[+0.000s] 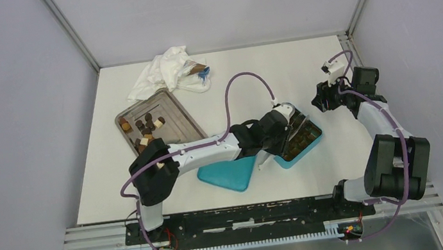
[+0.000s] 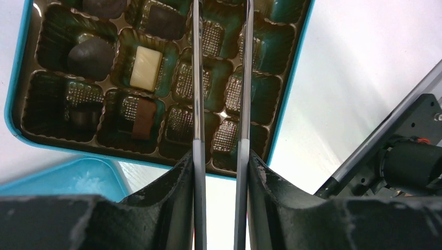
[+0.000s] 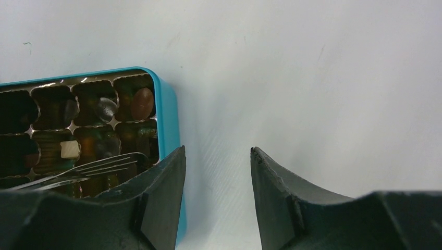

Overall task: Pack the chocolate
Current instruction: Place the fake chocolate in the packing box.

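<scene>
Left arm reaches low from its base across to the box [image 2: 291, 78] mid-worktop. My left gripper [image 2: 220, 156] is clamped on tongs [image 2: 197, 78], blades pointing over the compartments; I cannot see their tips from the wrist.

Right arm is folded at the elbow, wrist turned left. My right gripper [image 3: 218, 156] hangs agape, holding nothing, over bare worktop [image 3: 312, 78] just beside the box.

Chocolate [image 2: 145, 67]: several pieces in compartments, more on the tray [image 1: 182, 114] back left.
</scene>
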Available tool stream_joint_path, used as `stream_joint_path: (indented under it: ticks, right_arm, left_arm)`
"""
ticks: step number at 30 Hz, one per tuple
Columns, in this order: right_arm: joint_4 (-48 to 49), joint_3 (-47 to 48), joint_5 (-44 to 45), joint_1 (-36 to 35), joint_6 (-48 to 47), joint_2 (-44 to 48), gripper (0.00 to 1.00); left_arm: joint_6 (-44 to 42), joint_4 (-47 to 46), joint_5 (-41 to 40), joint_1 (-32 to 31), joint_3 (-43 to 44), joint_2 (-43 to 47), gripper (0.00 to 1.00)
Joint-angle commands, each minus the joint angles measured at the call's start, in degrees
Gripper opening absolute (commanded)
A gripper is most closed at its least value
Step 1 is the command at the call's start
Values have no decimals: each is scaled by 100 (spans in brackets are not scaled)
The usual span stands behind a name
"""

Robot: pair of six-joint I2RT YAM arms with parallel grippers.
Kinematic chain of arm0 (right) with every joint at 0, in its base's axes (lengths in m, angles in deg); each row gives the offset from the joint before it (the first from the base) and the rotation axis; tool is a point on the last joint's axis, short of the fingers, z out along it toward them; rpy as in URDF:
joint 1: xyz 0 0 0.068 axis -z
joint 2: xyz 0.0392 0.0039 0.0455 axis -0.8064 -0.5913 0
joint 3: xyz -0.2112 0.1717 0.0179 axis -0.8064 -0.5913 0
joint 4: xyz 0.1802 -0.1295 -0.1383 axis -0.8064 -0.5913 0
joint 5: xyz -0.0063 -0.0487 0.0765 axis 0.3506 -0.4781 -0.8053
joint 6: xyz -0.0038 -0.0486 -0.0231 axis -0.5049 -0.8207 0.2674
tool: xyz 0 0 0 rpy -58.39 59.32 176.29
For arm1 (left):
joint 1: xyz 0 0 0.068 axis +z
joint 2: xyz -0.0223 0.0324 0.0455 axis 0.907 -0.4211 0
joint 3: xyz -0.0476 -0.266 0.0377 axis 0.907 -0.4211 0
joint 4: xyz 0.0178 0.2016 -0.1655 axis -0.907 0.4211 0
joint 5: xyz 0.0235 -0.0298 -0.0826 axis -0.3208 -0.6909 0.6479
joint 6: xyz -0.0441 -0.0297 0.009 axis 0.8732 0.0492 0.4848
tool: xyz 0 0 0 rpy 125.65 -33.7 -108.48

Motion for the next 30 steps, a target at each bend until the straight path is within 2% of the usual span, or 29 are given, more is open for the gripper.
stream_joint_path:
  ticks: [1,9,15,30]
  right_arm:
    - [107,11,-140,31,-67,-15,54]
    - [90,11,-165,44,-92,-24,55]
    - [74,11,-200,45,-102,-39,54]
    - [49,20,-253,48,-135,-52,54]
  left_arm:
    - [-79,33,-147,-49,367,-16,16]
    - [-62,165,-167,-92,471,-51,32]
    - [-53,230,-228,-102,508,-50,39]
    - [-53,271,-269,-119,589,-14,46]
